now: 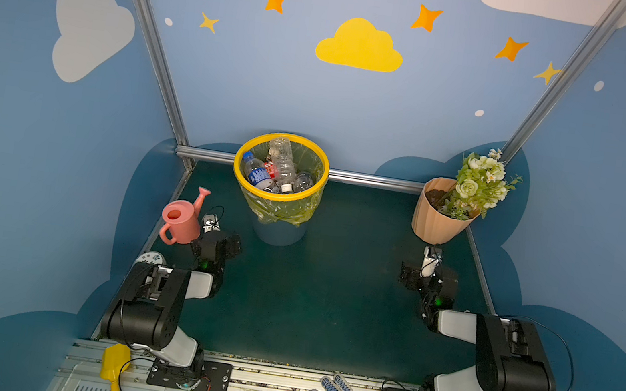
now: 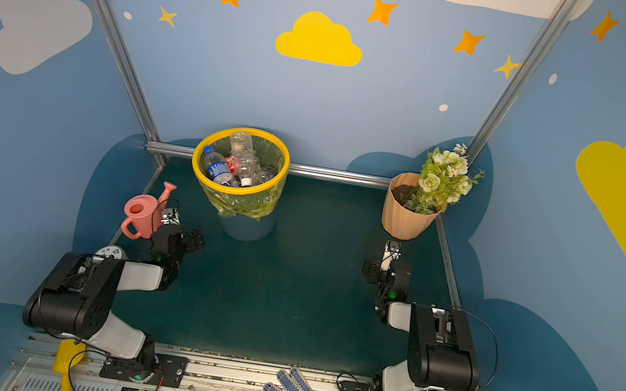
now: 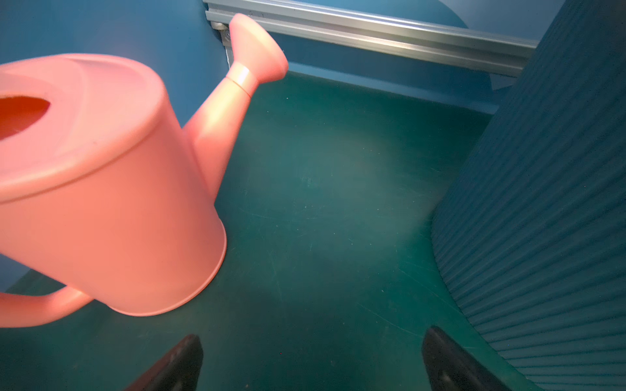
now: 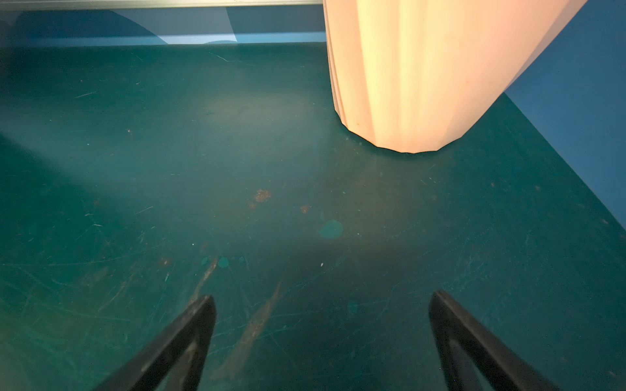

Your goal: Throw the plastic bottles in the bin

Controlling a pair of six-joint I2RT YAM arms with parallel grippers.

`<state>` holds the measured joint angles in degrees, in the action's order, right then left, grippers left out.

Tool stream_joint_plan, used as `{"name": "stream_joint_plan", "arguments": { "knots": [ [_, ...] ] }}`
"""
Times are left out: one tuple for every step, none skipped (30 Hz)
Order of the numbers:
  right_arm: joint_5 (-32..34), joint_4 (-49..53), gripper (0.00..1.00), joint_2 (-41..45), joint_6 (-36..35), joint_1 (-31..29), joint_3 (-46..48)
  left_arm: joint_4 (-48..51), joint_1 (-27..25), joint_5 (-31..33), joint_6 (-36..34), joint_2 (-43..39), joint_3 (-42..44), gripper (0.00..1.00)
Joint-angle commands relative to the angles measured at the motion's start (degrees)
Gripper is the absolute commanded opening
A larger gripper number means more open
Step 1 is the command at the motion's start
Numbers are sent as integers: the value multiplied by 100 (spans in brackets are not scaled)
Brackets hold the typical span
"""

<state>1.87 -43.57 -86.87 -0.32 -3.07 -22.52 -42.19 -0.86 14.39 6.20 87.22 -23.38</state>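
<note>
While heaped in the yellow-rimmed bin (image 1: 276, 197) at the rear of the desk (image 1: 330, 291), plastic bottles (image 1: 281, 168), blue and red labels illegible, left end effector (image 3: 313, 335) and right end effector (image 4: 324, 295) spread wide, empty

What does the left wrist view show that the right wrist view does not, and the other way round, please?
Only the left wrist view shows the pink watering can and the ribbed blue side of the bin. Only the right wrist view shows the base of the peach flower pot, standing on the mat. Both show that green mat, a metal rail at the back, and their own gripper: the left gripper and the right gripper are each open with nothing between the fingers.
</note>
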Motion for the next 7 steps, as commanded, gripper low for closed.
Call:
{"name": "stream_joint_plan", "arguments": {
  "knots": [
    [-62,-72,96,34,-15,26,-127,-96,21,-30,-62,-25,-21,100],
    [-68,-56,96,27,-11,34,-132,-96,25,-24,-57,-29,-18,100],
    [-74,-57,96,36,-8,27,-130,-96,17,-25,-57,-29,-19,100],
    [-73,-58,96,38,-21,34,-127,-96,20,-25,-57,-21,-19,100],
    [-73,-65,96,43,-12,30,-125,-96,24,-24,-61,-25,-18,100],
    [-73,-65,96,40,-7,31,-121,-96,24,-25,-58,-25,-18,100],
    [-73,-70,96,45,-9,32,-118,-96,20,-24,-57,-29,-24,100]
  ]
}}
